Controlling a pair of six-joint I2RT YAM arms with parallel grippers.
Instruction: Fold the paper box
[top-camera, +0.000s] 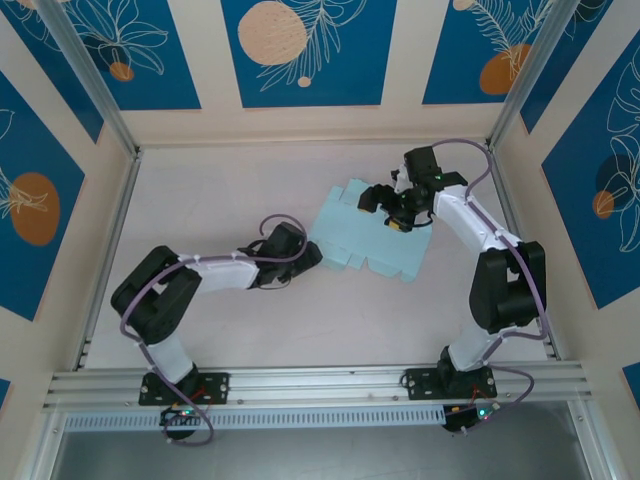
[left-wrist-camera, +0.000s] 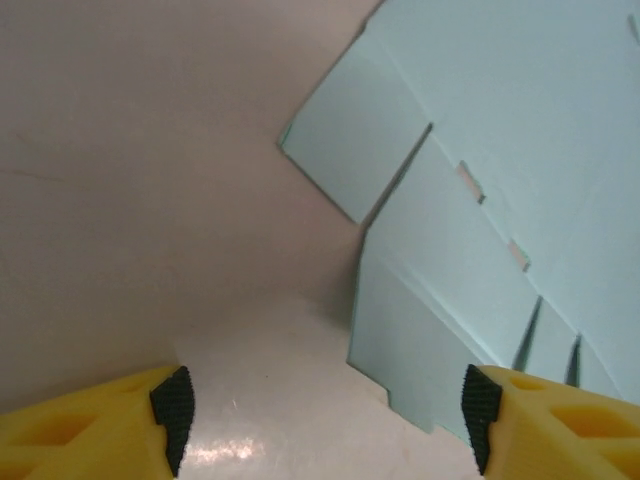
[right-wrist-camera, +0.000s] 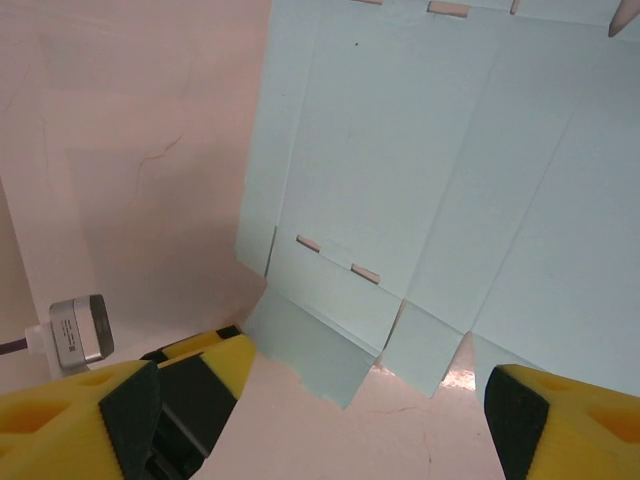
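Flat paper box (top-camera: 365, 245) laid on bench (top-camera: 260, 330), long axis left-right. Left pincer (top-camera: 308, 256) released, just beside left edge. Right pincer (top-camera: 376, 198) released, held over far edge.

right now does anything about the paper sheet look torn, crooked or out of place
Nothing much stands out. The paper box lies flat and unfolded on the table, turned at an angle to the table's edges, with no tear showing. The left pincer and the right pincer are both open and hold nothing.
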